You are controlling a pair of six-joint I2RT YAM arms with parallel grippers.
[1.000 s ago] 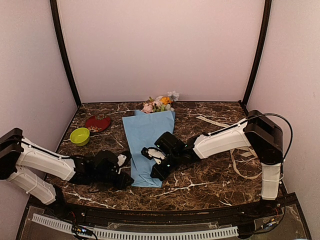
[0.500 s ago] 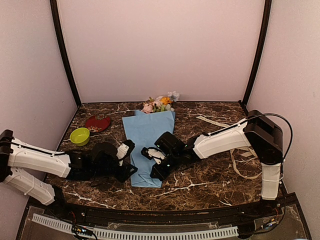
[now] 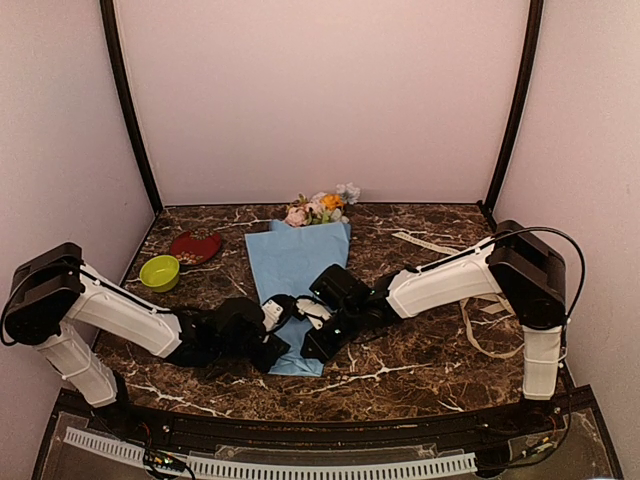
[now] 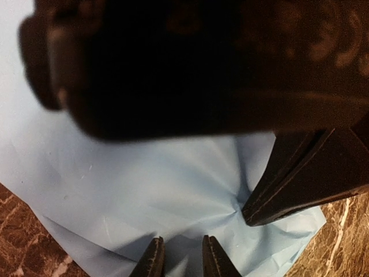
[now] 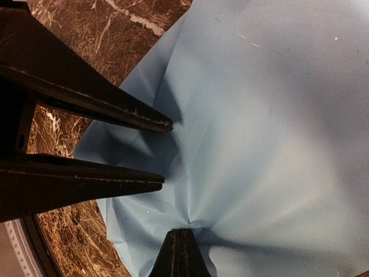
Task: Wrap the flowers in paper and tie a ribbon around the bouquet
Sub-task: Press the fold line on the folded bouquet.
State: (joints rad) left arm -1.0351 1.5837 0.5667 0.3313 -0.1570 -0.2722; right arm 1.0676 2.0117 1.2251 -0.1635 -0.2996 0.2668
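The light-blue paper [image 3: 298, 270] lies folded lengthwise on the table, and the flowers [image 3: 320, 207] stick out of its far end. My right gripper [image 3: 312, 338] is shut near the paper's lower end; its fingertips [image 5: 180, 245] pinch a pucker where creases meet. From the left, my left gripper [image 3: 280, 335] reaches over the same end. It [image 4: 181, 262] is slightly open just above the sheet with nothing between its fingers [image 5: 115, 112], a short way from the right tip [image 4: 253, 213]. The cream ribbon [image 3: 490, 325] lies loose at the right.
A green bowl [image 3: 160, 272] and a dark red dish [image 3: 195, 247] sit at the left, behind the left arm. Part of the ribbon [image 3: 425, 242] trails toward the back right. Brown marble table [image 3: 400, 370] shows round the paper; walls enclose three sides.
My left arm has swung right, from beside the paper's left edge onto its lower end, close to the right gripper. The right arm and the paper have stayed put.
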